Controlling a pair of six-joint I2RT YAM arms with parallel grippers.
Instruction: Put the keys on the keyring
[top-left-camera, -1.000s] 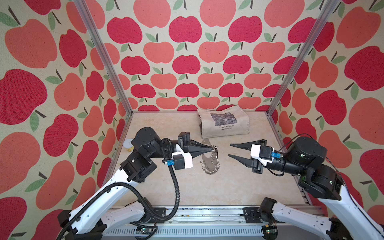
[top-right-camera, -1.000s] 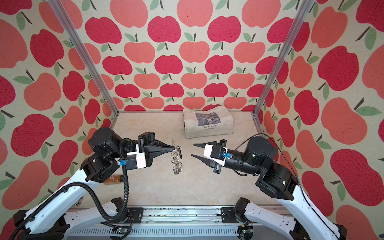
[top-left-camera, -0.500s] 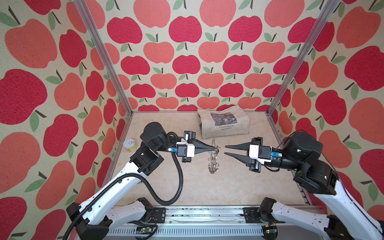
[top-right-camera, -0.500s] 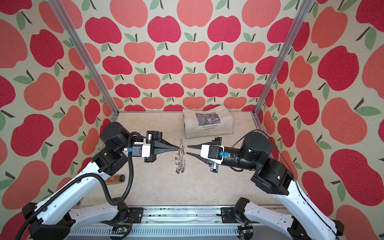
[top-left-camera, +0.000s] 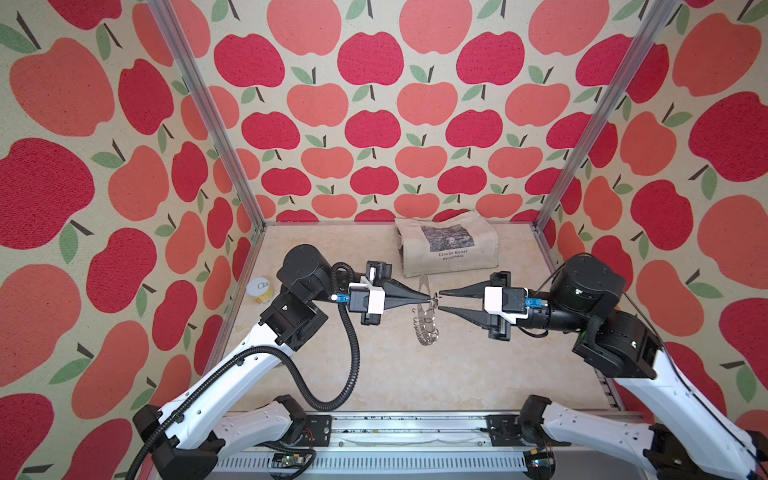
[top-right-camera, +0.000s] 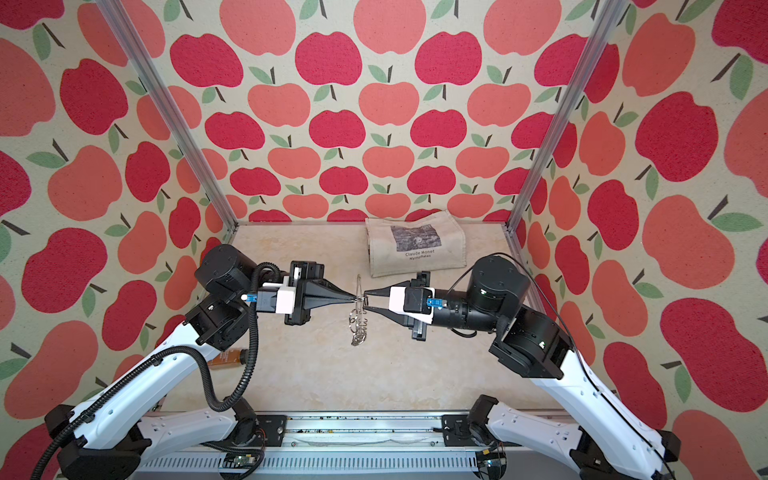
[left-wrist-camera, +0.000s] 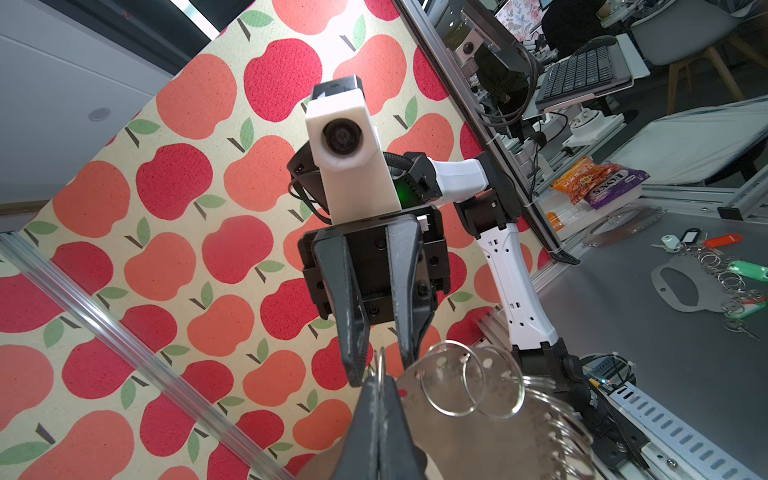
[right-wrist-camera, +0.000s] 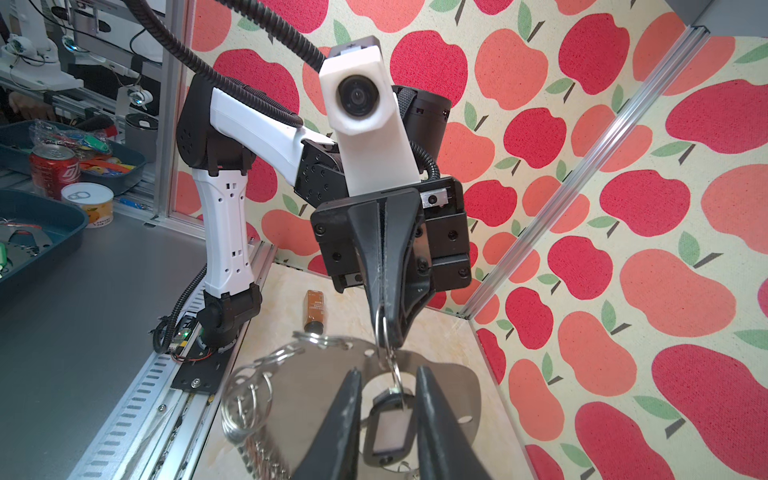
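Nearest, at 6 o'clock in both top views, a slotted rail (top-left-camera: 415, 432) carries the two arm bases; the left arm reaches in from 7 o'clock and the right arm from 5 o'clock, and they meet tip to tip over the middle of the beige table (top-left-camera: 374, 382). The left gripper (top-left-camera: 429, 298) points toward 3 o'clock with its jaws pressed together on one small silver ring (right-wrist-camera: 381, 328) at the edge of the keyring (top-left-camera: 424, 326); the keyring hangs from that ring, edge-on to the top views, its other rings bunched toward 6 o'clock. The right gripper (top-left-camera: 439, 300) points toward 9 o'clock with its jaws apart, its tips just beside the left gripper's. In the right wrist view the keys (right-wrist-camera: 388, 430) show as a black-framed tag with a pale window, dangling below the clamped ring and between the right gripper's two fingers (right-wrist-camera: 345, 419); whether either finger touches the tag cannot be told, nor whether its link is threaded onto the keyring; the silver key itself is too blurred to make out. A small brown bottle (top-right-camera: 227, 357) lies at 8 o'clock, partly under the left arm; a yellow can (top-left-camera: 259, 289) stands at 9 o'clock by the left wall; farthest, toward 1 o'clock, a folded canvas bag (top-left-camera: 446, 247) lies against the apple-print back wall (top-left-camera: 374, 124).
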